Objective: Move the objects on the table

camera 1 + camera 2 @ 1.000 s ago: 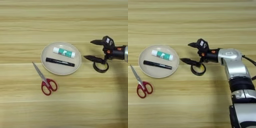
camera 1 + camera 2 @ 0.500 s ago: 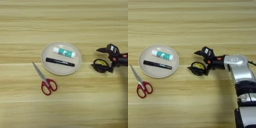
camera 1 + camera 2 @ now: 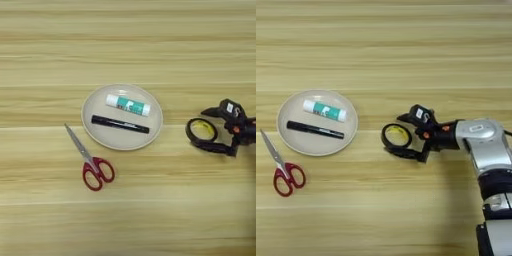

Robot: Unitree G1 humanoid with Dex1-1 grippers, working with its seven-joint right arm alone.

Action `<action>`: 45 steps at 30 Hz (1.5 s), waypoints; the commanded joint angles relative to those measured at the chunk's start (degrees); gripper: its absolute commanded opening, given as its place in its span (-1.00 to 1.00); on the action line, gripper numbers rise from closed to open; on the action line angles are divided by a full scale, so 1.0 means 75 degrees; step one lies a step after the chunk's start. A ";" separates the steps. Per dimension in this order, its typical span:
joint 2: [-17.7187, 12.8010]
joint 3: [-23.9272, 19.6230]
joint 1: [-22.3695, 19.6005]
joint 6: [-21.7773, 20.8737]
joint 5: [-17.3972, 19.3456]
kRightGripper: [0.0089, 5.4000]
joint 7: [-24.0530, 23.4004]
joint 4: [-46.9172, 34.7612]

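A black tape ring [image 3: 396, 136] with a yellowish inside lies flat on the table [image 3: 128, 45], right of a round beige plate [image 3: 291, 145]. My right gripper [image 3: 397, 134] comes in from the right, open, with one black finger beyond the ring and the other along its near side. The near finger looks to be touching the ring. On the plate lie a slim black marker pen [image 3: 120, 124] and a white-and-green glue stick [image 3: 127, 105]. Red-handled scissors [image 3: 90, 160] rest on the wood below and left of the plate.
My silver forearm [image 3: 483, 145] runs along the right edge and down to the bottom right corner. Bare wood-grain table surrounds the plate on all sides.
My gripper has drawn back to the right and come down, its fingers now straddling the tape ring. The ring, plate and scissors stay where they were.
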 commanded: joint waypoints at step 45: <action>-0.0386 -0.0201 -0.0825 -0.0209 0.0233 0.50 -0.0114 -0.0960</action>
